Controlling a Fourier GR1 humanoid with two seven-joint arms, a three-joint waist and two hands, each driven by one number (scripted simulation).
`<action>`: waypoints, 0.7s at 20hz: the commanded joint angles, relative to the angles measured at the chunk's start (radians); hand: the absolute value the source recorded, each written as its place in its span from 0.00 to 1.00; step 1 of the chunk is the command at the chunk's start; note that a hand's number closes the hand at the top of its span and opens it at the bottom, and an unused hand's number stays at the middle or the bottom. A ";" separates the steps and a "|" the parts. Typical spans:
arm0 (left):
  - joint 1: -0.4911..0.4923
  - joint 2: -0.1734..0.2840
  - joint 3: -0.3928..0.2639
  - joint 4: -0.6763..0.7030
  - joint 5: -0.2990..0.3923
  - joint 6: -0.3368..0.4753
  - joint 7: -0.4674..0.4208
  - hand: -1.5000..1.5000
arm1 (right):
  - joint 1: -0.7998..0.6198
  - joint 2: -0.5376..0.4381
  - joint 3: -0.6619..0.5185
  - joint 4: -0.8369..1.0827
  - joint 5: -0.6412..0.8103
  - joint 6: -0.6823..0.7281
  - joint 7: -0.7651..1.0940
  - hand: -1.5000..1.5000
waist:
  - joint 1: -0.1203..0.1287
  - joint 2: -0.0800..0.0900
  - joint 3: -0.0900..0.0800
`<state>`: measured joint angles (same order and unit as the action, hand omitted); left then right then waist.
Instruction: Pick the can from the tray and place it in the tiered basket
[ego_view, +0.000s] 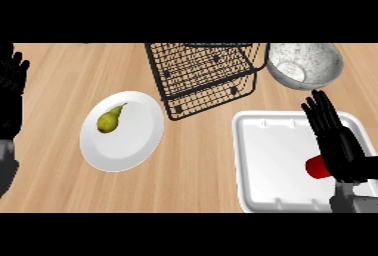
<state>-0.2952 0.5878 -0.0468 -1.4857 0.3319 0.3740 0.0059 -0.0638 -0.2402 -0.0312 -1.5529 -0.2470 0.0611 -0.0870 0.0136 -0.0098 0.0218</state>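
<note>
The can (318, 167) lies in the white tray (258, 150) at the lower right of the frame, toward the tray's right side, and the right hand (341, 145) is directly over it: the palm and wrist cover the can's right part, so only its left portion shows, poking out from under the hand toward the middle of the tray. The hand's fingers are straight and spread, pointing toward the top of the frame, and nothing is curled round the can, so it is open and holds nothing. The left hand (10, 85) rests open at the far left edge of the frame, fingers up, well apart from the tray, so the right hand is plainly the nearer one. The can is bright red with a rounded outline; too little of it shows to tell whether it stands upright or lies on its side, so its long axis cannot be read. By my judgement, the coming move turns on the hand closing round the can from above and to its right. The tiered basket (207, 75), of black wire, stands at the upper middle of the frame, up and to the left of the tray, just beyond the tray's upper left corner.
</note>
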 joint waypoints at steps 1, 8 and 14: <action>0.029 -0.033 -0.044 -0.025 -0.024 -0.017 -0.005 0.50 | -0.039 0.019 -0.073 0.034 0.009 -0.106 0.025 0.00 | -0.012 0.010 -0.022; 0.102 -0.165 -0.251 0.014 0.025 -0.176 -0.012 0.50 | -0.064 0.027 -0.300 0.226 0.207 -0.648 0.162 0.00 | -0.040 0.049 -0.029; 0.141 -0.251 -0.335 0.089 -0.034 -0.209 -0.120 0.50 | -0.252 0.108 -0.241 0.296 0.414 -0.953 0.056 0.00 | -0.003 0.017 -0.024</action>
<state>-0.1754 0.3991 -0.3238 -1.4422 0.3319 0.1765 -0.0614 -0.2365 -0.1325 -0.2896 -1.3143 0.0378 -0.7229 -0.0388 0.0057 0.0132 -0.0039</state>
